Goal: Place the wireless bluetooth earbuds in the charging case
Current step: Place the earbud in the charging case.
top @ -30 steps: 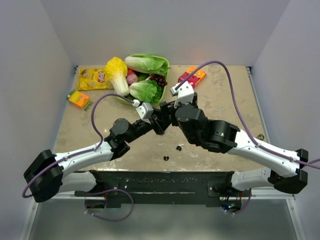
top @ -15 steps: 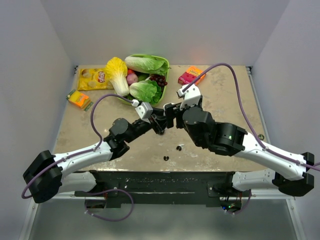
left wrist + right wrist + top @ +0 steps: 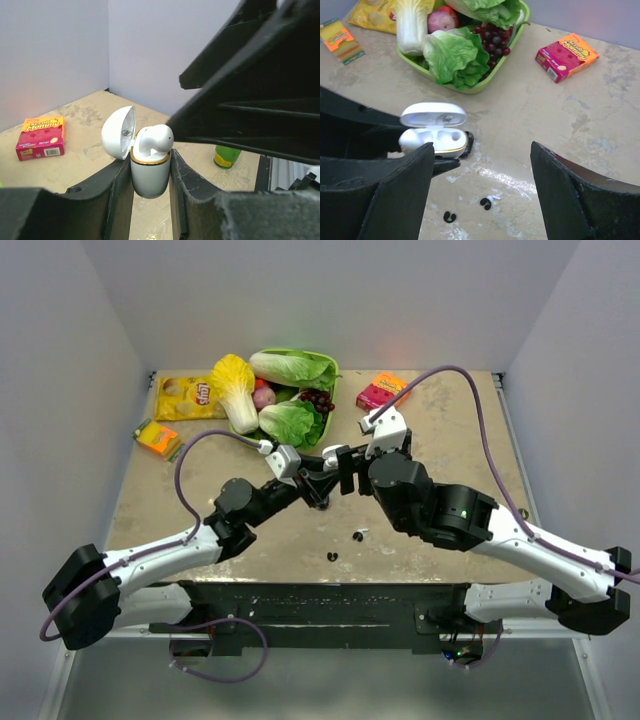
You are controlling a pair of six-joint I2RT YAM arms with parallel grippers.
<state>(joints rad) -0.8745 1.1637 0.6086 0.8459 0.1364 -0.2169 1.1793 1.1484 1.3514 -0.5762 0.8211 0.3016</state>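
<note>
- Gripping the charging case [image 3: 149, 172] upright by its lower body: left gripper [image 3: 150, 192], fingers pressed against both sides of the case.
- Case lid [image 3: 119, 132] is hinged open. The case is held above the table [image 3: 545, 115], near the green tray [image 3: 474, 90] of vegetables.
- Right gripper [image 3: 481, 150]: fingers spread wide with nothing between them, near the case.
- One white earbud sits in the case, the other lies on the table, outside the case.
</note>
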